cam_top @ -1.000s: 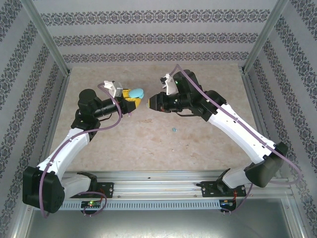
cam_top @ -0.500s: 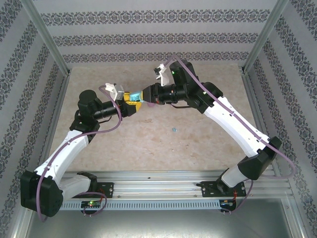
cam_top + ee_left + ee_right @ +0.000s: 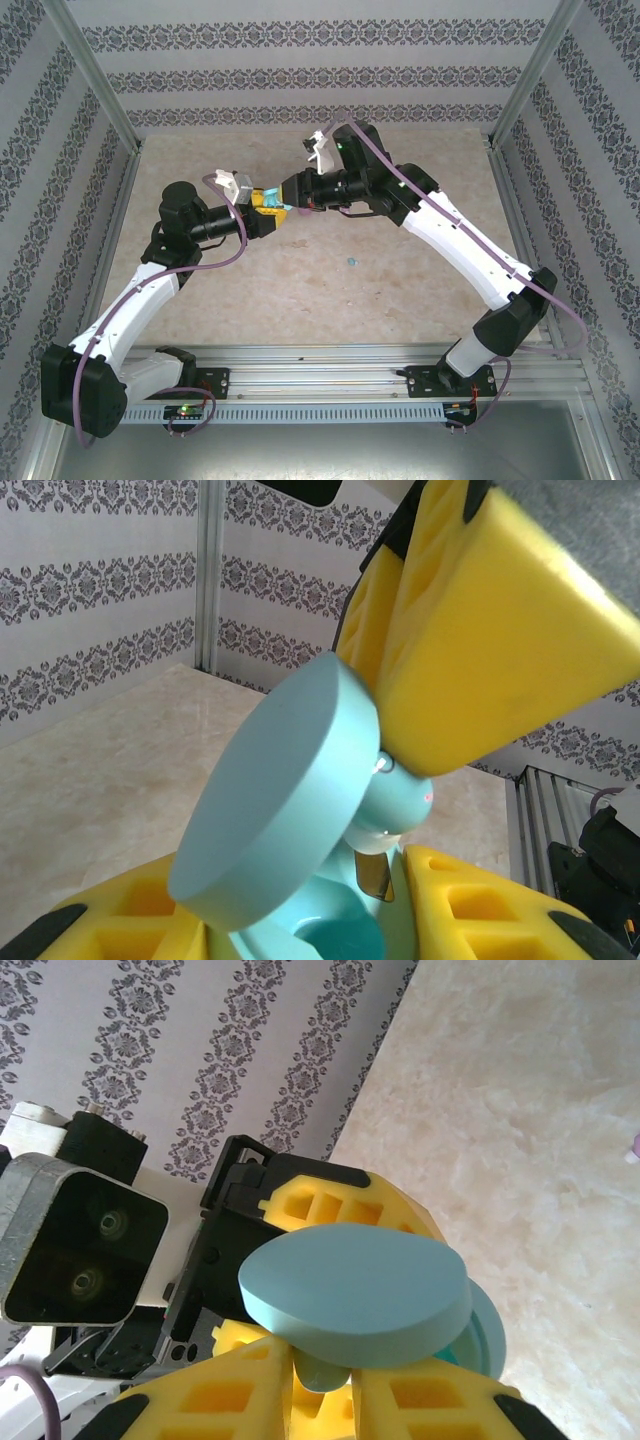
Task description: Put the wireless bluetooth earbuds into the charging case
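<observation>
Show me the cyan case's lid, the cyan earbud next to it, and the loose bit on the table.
cyan case lid (image 3: 280, 805): left wrist view, on the lid's broad flat face.
earbud (image 3: 400, 805): left wrist view, on its rounded cyan body.
loose bit (image 3: 350, 262): top view, on its middle.

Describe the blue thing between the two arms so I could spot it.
Look above the table, where the left arm and right arm meet tip to tip. The left end effector grips the charging case: a pale cyan pebble, oval lid flipped open, amid yellow padding.
</observation>
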Motion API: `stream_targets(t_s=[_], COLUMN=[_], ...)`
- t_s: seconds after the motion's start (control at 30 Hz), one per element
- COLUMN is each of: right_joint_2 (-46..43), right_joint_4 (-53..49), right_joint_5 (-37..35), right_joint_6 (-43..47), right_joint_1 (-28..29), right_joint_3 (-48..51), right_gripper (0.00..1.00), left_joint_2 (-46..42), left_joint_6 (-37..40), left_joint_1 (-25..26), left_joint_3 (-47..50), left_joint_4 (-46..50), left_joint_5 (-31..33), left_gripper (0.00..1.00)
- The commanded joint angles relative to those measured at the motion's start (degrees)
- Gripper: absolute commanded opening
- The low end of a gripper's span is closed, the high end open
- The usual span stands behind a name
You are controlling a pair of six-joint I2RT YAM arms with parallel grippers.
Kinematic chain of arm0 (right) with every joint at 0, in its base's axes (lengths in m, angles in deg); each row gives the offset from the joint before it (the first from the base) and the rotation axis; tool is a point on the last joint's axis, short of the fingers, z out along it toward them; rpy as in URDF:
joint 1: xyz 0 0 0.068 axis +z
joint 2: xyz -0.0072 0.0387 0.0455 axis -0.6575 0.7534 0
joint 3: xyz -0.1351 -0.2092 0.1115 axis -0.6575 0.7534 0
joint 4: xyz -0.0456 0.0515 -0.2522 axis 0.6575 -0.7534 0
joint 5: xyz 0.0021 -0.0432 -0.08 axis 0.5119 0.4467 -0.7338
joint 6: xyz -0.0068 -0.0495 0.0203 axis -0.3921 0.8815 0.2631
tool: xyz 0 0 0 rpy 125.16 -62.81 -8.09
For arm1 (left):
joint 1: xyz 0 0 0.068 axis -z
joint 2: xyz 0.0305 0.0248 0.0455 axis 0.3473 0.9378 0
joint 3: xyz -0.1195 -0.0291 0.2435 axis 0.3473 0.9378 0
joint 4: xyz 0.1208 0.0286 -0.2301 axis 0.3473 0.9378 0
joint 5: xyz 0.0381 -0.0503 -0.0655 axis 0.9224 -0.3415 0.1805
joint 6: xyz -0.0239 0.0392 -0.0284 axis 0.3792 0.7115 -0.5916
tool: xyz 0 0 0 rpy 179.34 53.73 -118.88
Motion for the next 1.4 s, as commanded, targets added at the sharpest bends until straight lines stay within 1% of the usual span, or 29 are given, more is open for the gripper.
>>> stream_targets(t_s=[0.0, 0.3, 0.67, 0.93, 1.1, 1.2, 1.37], right_joint_2=[0.96, 1.76, 1.85, 2.29, 2.99, 3.34, 4.21], right_joint_4=[2.16, 3.1, 2.98, -2.35, -3.64, -3.06, 1.0], right_joint_5=[1.11, 1.11, -0.81, -4.55, -5.48, -5.19, -3.16], right_joint_6=[-0.57, -1.55, -1.39, 2.55, 3.63, 3.26, 0.09], right_joint_1=[0.95, 2.12, 2.37, 2.77, 2.79, 2.81, 2.8], right_joint_3=[-1.3, -0.91, 1.02, 0.86, 0.24, -0.03, -0.03], right_gripper=[0.21, 0.21, 0.22, 0.27, 0.27, 0.25, 0.23], left_joint_2=[-0.4, -0.33, -0.27, -0.12, 0.19, 0.3, 0.35], left_joint_6=[-0.19, -0.45, -0.45, 0.16, 0.42, 0.6, 0.69], left_joint_1=[0.83, 0.86, 0.85, 0.86, 0.84, 0.89, 0.88], left_joint_3=[-1.51, -1.41, -1.83, -2.19, -2.52, -2.61, -2.54], left_joint_4=[-1.3, -1.68, -1.56, -0.91, -0.65, -0.4, -0.09], left_joint_5=[-1.52, -1.16, -1.16, -1.05, -1.13, -1.25, -1.05], left_gripper=[0.21, 0.21, 0.21, 0.21, 0.21, 0.21, 0.21])
